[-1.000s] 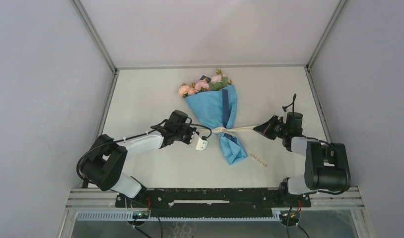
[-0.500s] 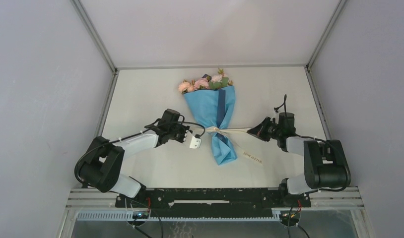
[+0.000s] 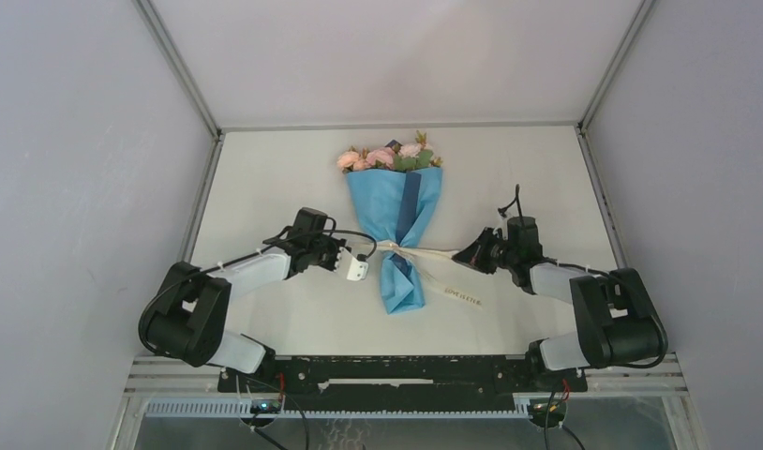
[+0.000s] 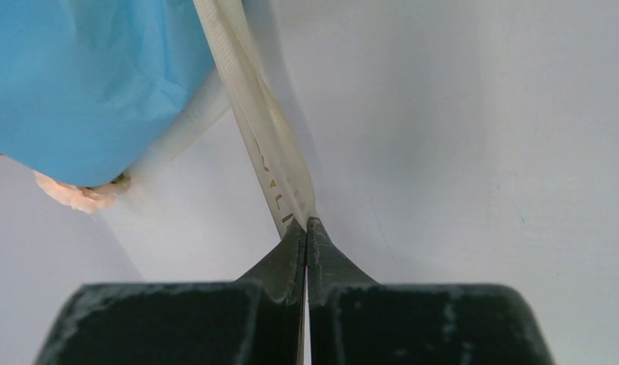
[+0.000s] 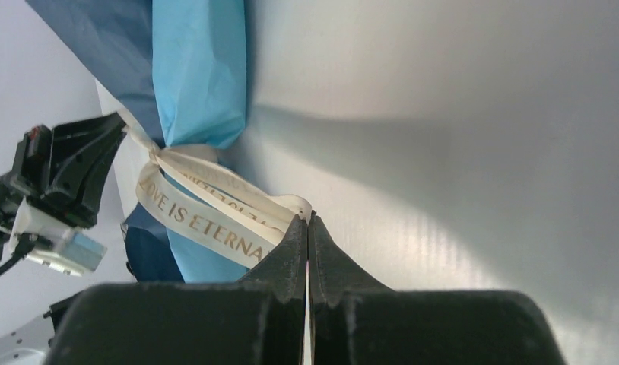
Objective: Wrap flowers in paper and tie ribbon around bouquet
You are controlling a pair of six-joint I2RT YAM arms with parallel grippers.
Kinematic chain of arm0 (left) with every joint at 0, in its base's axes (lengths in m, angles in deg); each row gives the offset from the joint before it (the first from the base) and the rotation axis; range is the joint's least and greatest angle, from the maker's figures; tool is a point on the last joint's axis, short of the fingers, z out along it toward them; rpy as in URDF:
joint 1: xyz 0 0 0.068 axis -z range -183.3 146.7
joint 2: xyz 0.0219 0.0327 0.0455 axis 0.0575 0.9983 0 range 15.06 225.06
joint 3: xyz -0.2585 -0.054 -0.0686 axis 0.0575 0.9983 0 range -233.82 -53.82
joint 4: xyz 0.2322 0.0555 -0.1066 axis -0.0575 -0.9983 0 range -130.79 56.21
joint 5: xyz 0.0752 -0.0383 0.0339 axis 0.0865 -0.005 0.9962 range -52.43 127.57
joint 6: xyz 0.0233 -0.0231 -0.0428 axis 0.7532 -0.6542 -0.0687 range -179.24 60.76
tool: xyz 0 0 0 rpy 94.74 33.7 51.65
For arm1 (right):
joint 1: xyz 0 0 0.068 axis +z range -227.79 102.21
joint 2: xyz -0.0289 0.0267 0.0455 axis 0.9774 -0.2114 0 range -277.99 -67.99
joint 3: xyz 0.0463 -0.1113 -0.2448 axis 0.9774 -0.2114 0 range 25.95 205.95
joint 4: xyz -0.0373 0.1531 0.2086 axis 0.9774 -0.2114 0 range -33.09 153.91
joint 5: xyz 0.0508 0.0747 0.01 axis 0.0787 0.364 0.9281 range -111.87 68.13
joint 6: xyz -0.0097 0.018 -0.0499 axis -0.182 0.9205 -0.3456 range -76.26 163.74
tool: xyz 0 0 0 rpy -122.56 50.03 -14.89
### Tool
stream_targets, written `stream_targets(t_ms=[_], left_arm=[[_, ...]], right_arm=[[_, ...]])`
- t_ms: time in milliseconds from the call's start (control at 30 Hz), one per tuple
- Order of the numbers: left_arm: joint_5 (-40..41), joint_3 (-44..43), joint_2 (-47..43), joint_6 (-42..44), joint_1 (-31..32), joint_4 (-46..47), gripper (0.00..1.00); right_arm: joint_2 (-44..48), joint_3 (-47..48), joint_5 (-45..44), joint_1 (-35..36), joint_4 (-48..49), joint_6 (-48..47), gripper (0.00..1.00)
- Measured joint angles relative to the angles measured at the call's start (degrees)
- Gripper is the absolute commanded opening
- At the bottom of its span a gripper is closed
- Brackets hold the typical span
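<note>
The bouquet (image 3: 396,220) lies at mid-table, with pink flowers (image 3: 387,157) at its far end and the light-blue paper (image 3: 385,202) narrowing toward me. A cream ribbon (image 3: 425,251) circles its waist and is pulled out to both sides. My left gripper (image 3: 370,249) is shut on the left end, close to the knot. In the left wrist view the ribbon (image 4: 265,144) runs from the fingertips (image 4: 306,222) to the paper (image 4: 78,84). My right gripper (image 3: 456,255) is shut on the lettered ribbon (image 5: 200,217) at its fingertips (image 5: 307,219). A loose tail (image 3: 462,296) lies on the table.
Grey walls enclose the white table (image 3: 284,178) on three sides, with metal frame posts (image 3: 201,197) along the left and right edges. A black rail (image 3: 387,370) with both arm bases runs along the near edge.
Both arms have shifted left with the ribbon ends, dragging the bouquet left. Its tip has swung left, so it lies straighter. Both grippers stayed shut.
</note>
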Motion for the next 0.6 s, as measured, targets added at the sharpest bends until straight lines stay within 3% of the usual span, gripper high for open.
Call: stream_targets(t_ms=[267, 600], left_arm=[[1.3, 1.1, -1.4, 0.8, -1.4, -1.1, 0.00], [-0.1, 4.8, -4.8, 0.8, -1.4, -0.3, 0.00]], right_arm=[[3.4, -1.4, -2.6, 4.9, -1.7, 0.6, 0.00], [3.5, -2.6, -2.5, 4.1, -1.5, 0.9, 0.00]])
